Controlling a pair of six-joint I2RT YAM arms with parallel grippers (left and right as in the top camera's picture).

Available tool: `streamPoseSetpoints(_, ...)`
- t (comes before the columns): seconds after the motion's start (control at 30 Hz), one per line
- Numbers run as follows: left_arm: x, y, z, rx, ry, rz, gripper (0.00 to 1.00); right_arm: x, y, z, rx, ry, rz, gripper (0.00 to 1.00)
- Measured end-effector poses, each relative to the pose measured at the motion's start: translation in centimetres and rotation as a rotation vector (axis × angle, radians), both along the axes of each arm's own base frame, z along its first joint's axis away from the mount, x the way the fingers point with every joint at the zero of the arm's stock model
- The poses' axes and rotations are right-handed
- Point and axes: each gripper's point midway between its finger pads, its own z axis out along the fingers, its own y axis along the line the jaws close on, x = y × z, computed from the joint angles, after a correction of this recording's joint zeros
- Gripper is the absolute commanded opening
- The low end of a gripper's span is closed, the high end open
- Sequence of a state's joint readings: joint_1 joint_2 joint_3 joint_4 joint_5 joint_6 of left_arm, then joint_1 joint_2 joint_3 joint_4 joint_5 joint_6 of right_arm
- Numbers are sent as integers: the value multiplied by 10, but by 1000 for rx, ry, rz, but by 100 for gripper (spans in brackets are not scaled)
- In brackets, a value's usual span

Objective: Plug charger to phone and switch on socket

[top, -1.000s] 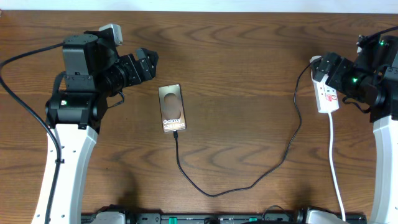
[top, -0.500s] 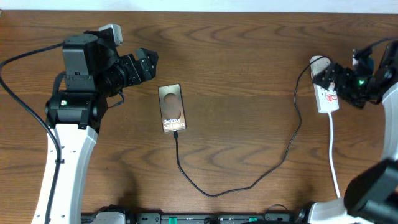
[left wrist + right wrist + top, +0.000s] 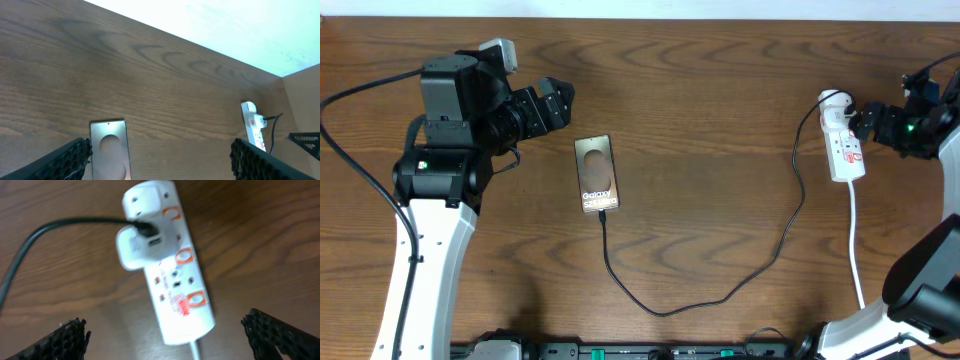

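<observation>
- Black left gripper (image 3: 563,103), near the phone's upper-left corner: a sweep rightward at this height would pass well above the phone.
- Bronze phone (image 3: 597,173), flat on the table left of centre, charger tip at its lower edge. It looks plugged in, though how firmly it is seated cannot be told.
- Charger (image 3: 660,312), a slack loop from the phone to the white plug in the socket's top end. A snag by either arm would drag on both ends.
- Socket (image 3: 844,150), at the far right and not held down. An off-centre press on a switch could slide or tilt it, and the red rockers sit close together, so the wrong one may be pressed. Whether any switch is on cannot be told.
- Left jaws: spread wide, empty, touching nothing.
- Right gripper (image 3: 868,124), just beside the socket's upper right: jaws at full spread and empty, with the socket lying ahead between them, apparently untouched.
</observation>
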State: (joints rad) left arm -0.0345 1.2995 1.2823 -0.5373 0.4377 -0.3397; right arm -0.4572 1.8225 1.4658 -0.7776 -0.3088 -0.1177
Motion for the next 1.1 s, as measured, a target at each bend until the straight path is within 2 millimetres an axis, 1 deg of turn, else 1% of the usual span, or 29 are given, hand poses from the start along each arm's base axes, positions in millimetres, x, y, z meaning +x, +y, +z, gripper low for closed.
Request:
streamPoseSetpoints(0.1,0,0,0,0,0,0,91,5,-5,-13,-10,10,2,99)
streamPoseSetpoints(0.2,0,0,0,0,0,0,91,9,-3,-25,7,20,19,99)
streamPoseSetpoints(0.4,0,0,-1,0,3,0,91,12,13,-57,98,42,118,99)
streamPoseSetpoints(0.5,-1,0,-1,0,6,0,91,11,22,-68,139,51,170,99)
streamPoseSetpoints(0.63,-1,0,-1,0,6,0,91,11,29,-68,161,32,220,99)
streamPoseSetpoints(0.77,-1,0,-1,0,7,0,91,13,32,-66,159,10,254,99)
streamPoseSetpoints(0.93,-1,0,-1,0,6,0,91,20,29,-63,135,-25,275,98)
streamPoseSetpoints(1.1,-1,0,-1,0,6,0,91,32,24,-58,97,-82,287,95)
